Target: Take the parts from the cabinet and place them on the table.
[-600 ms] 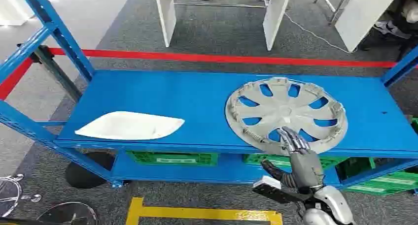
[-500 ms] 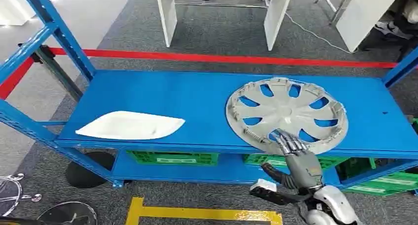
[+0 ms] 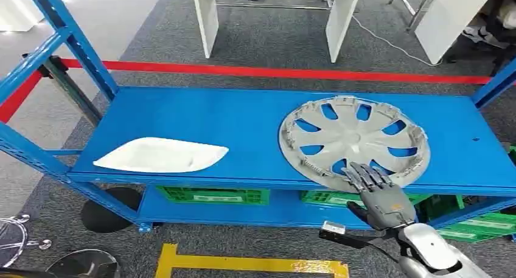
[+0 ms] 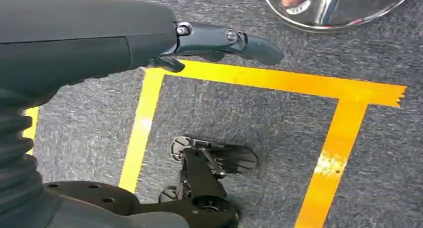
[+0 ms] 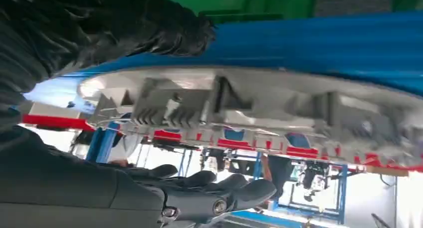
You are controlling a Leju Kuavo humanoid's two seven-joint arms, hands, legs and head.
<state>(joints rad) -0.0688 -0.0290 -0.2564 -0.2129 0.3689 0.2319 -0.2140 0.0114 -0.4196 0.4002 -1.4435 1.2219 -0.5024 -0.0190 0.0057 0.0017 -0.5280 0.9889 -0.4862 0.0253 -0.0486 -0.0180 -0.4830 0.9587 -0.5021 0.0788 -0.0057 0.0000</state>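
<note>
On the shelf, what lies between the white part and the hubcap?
Nothing: in the head view, bare blue shelf separates the white part from the hubcap.

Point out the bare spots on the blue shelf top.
Bare blue lies between the white tray and the hubcap, and along the back edge of the shelf. The near right is crowded: right hand at the hubcap's rim.

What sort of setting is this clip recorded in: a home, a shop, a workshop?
Most likely a workshop or factory test area. A blue steel rack holds a grey wheel cover and a white moulded part, green crates sit on its lower shelf, and red tape and yellow tape mark zones on the grey floor.
</note>
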